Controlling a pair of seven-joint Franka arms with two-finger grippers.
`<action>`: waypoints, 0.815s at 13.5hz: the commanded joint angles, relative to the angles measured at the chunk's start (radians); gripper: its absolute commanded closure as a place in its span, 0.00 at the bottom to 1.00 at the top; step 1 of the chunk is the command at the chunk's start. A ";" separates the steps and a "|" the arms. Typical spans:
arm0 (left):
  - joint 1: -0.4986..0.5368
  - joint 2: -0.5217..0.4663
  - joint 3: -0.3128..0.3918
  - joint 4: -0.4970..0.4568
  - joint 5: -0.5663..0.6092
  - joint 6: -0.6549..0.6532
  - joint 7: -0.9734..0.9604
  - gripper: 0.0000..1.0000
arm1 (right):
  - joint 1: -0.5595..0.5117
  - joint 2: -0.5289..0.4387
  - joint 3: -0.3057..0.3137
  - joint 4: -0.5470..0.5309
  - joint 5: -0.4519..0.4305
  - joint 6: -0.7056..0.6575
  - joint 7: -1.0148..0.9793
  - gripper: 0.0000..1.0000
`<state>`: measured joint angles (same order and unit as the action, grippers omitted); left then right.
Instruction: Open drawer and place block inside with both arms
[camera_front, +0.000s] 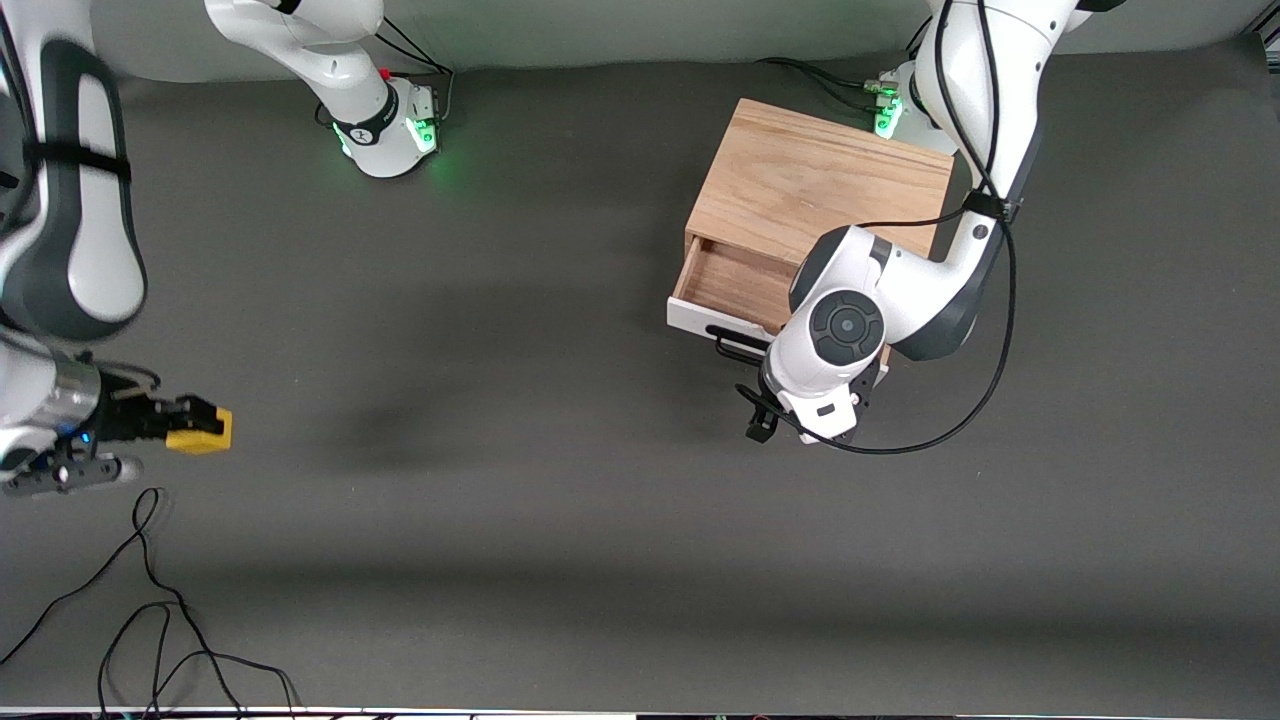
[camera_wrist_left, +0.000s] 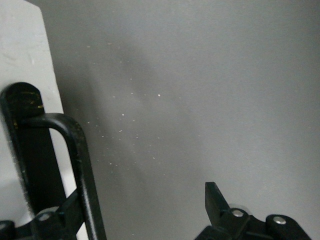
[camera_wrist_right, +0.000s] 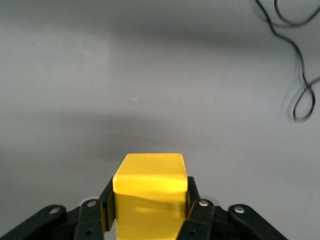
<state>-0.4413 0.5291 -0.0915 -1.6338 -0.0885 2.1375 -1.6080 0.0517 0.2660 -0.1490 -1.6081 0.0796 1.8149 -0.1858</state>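
Note:
The oak box (camera_front: 820, 185) stands toward the left arm's end of the table. Its drawer (camera_front: 735, 280) is partly pulled out, showing the wooden inside, the white front panel (camera_front: 695, 317) and the black wire handle (camera_front: 730, 345). My left gripper (camera_front: 765, 412) is open just in front of the drawer. In the left wrist view the handle (camera_wrist_left: 75, 150) and the panel (camera_wrist_left: 25, 65) lie beside one finger, and the left gripper (camera_wrist_left: 148, 210) holds nothing. My right gripper (camera_front: 185, 425) is shut on the yellow block (camera_front: 203, 430) at the right arm's end. The block (camera_wrist_right: 150, 192) sits between the fingers (camera_wrist_right: 197, 210).
Loose black cables (camera_front: 150, 620) lie on the grey table mat near the front camera at the right arm's end, and they also show in the right wrist view (camera_wrist_right: 300, 75). The left arm's cable (camera_front: 960, 410) hangs in a loop beside the drawer.

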 joint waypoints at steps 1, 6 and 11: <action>0.001 -0.020 0.004 0.017 0.012 0.059 0.000 0.00 | 0.043 -0.123 -0.008 -0.044 -0.033 -0.087 0.132 0.74; 0.004 -0.058 0.003 0.145 0.000 -0.235 -0.012 0.00 | 0.099 -0.240 0.000 -0.081 -0.057 -0.143 0.284 0.74; 0.056 -0.119 0.006 0.356 0.003 -0.649 0.087 0.00 | 0.123 -0.283 -0.007 -0.091 -0.072 -0.175 0.289 0.74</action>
<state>-0.4280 0.4392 -0.0854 -1.3551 -0.0883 1.6390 -1.5960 0.1661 0.0190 -0.1479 -1.6640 0.0326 1.6447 0.0772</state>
